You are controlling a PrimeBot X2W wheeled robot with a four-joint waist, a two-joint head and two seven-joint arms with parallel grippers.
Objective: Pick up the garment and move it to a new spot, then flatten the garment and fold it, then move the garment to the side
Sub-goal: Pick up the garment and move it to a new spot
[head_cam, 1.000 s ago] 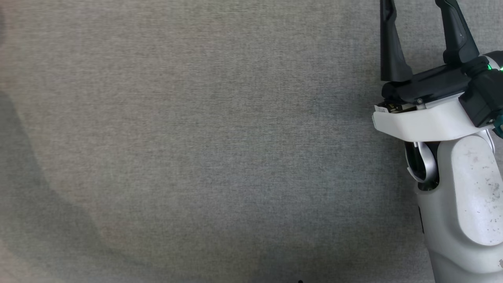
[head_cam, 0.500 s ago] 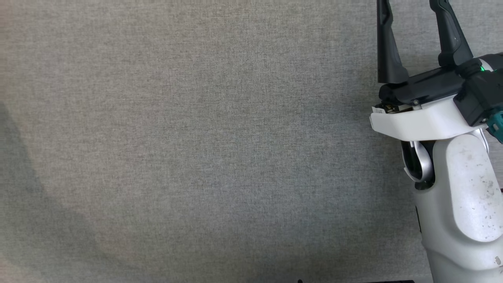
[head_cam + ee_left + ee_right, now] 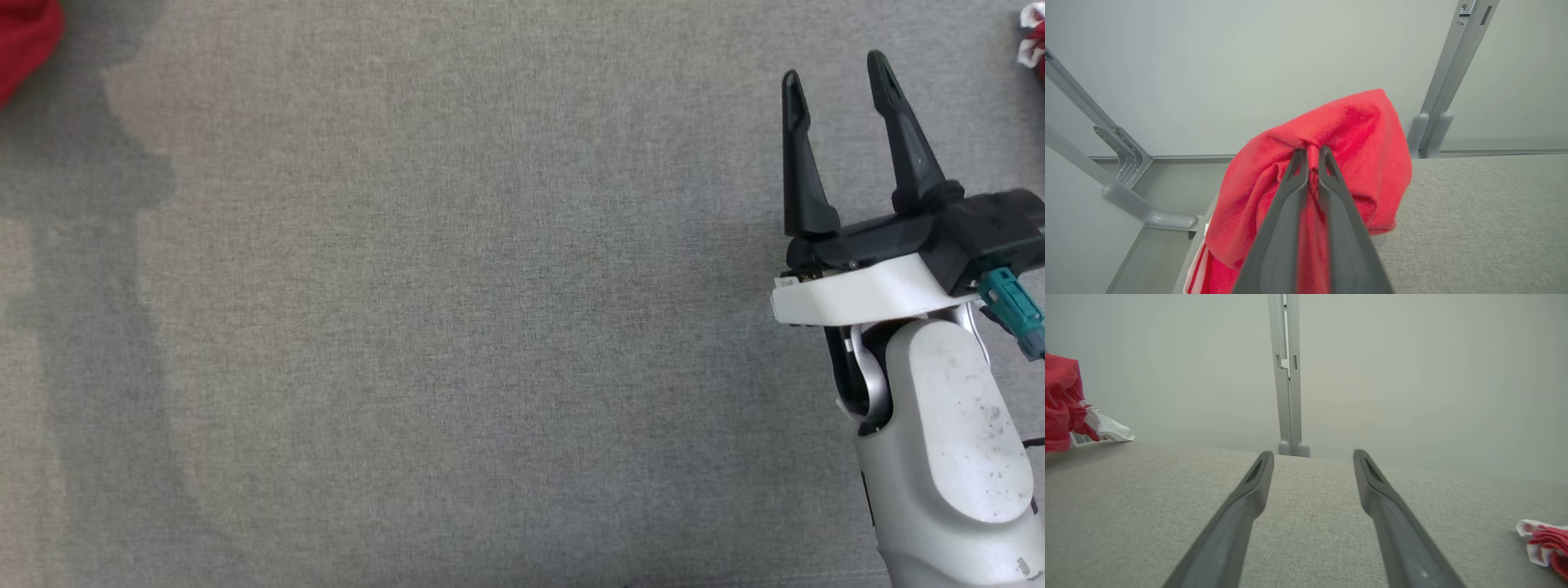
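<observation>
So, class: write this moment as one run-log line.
stage: pick-up | left gripper: shut on red garment | right gripper: open, empty, over grey table

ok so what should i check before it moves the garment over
1. left gripper shut on garment: ok.
2. whole garment off the table: cannot tell, its lower part runs out of the left wrist view.
3. right gripper open, holding nothing: ok.
4. other cloth apart from right gripper: ok, it lies off to its right.
5. landing spot mid-table bare: ok.
</observation>
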